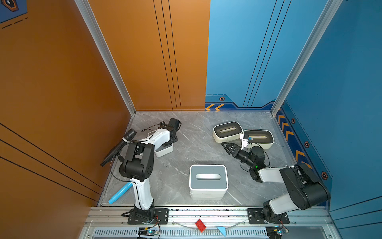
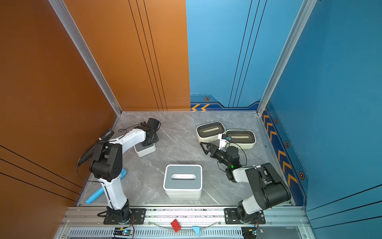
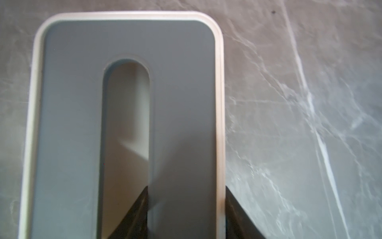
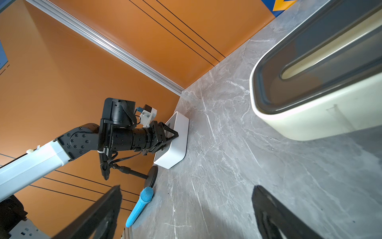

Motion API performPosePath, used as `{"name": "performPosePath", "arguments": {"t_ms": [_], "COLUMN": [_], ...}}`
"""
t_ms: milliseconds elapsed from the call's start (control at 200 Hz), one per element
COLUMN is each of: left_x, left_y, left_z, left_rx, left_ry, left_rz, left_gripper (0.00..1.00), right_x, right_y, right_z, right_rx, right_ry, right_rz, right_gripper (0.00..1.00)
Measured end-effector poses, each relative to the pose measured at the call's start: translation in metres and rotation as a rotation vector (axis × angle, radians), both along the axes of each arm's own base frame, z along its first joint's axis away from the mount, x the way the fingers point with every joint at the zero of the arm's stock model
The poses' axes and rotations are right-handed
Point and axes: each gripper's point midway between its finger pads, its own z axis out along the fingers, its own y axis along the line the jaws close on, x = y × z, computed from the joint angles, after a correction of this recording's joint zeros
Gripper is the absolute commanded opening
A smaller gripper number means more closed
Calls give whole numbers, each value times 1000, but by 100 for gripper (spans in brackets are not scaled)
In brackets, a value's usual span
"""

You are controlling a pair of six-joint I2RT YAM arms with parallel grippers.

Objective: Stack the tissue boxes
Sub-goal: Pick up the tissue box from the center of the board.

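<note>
A white tissue box with a grey top (image 1: pixel 165 152) (image 2: pixel 144 150) (image 4: pixel 175 142) rests on the table at the back left. My left gripper (image 1: pixel 171 141) (image 2: pixel 151 140) (image 3: pixel 186 213) is shut on its wall, with one finger (image 3: pixel 134 217) in the oval slot (image 3: pixel 126 115) and the other outside. A stack of white tissue boxes (image 1: pixel 208 182) (image 2: pixel 183 182), grey-topped, stands at the middle front. Two cream tissue boxes with dark-brown tops (image 1: pixel 227 131) (image 1: pixel 258 139) (image 2: pixel 210 131) (image 2: pixel 240 139) lie at the back right. My right gripper (image 1: pixel 226 147) (image 2: pixel 204 146) (image 4: pixel 186 207) hangs open and empty beside them.
A black microphone on a stand (image 1: pixel 119 149) leans by the orange left wall. A blue microphone (image 1: pixel 121 192) (image 4: pixel 140 207) lies at the front left corner. A red brick (image 1: pixel 200 225) sits on the front rail. Walls close the table on three sides.
</note>
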Motion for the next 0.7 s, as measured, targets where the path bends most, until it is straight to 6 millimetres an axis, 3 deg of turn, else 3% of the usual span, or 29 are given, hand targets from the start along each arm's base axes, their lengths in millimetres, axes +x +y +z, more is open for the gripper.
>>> {"name": "performPosePath", "arguments": {"t_ms": [295,526,701], "left_x": [-3,-15,-30], "left_y": [-28,-29,-30], "left_z": [27,57,69], "left_rx": [41,30,23], "left_ry": [-19,-65,-83], "left_rz": [-199,-275,-337], "left_gripper": [46,45,45], "right_x": [4,1,-1], "right_y": [-7,-8,-11], "right_z": [0,17,29], "right_rx": [12,22,14], "right_ry": [11,-35,-69], "right_rz": [-20,-21,-35], "right_gripper": [100,100,100]}}
